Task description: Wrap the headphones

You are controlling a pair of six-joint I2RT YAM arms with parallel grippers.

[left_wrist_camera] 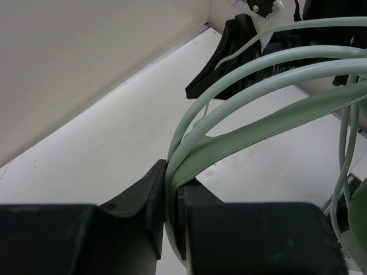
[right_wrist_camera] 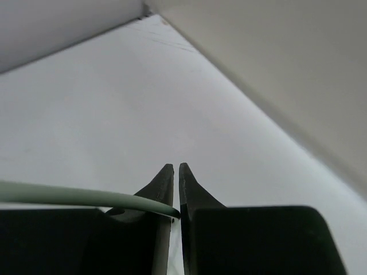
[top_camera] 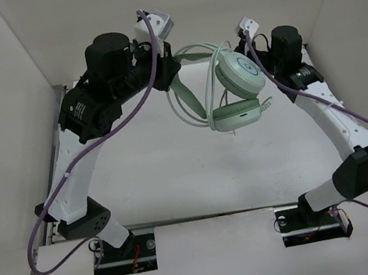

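The pale mint-green headphones (top_camera: 239, 76) hang in the air between my two arms at the back of the table, one ear cup above the other (top_camera: 237, 114). My left gripper (top_camera: 171, 69) is shut on the flat headband (left_wrist_camera: 258, 126), which is pinched between its jaws (left_wrist_camera: 172, 172). The thin pale cable (top_camera: 183, 109) loops down beside the headband, and several strands (left_wrist_camera: 258, 63) run past in the left wrist view. My right gripper (top_camera: 254, 51) is behind the upper ear cup. Its jaws (right_wrist_camera: 176, 167) are shut on the cable (right_wrist_camera: 86, 196), which enters from the left.
White walls (top_camera: 2, 104) box in the white table (top_camera: 176, 174) on the left, back and right. Purple robot cables (top_camera: 124, 116) trail along both arms. A black part of the right arm (left_wrist_camera: 226, 63) shows close behind the cable loops.
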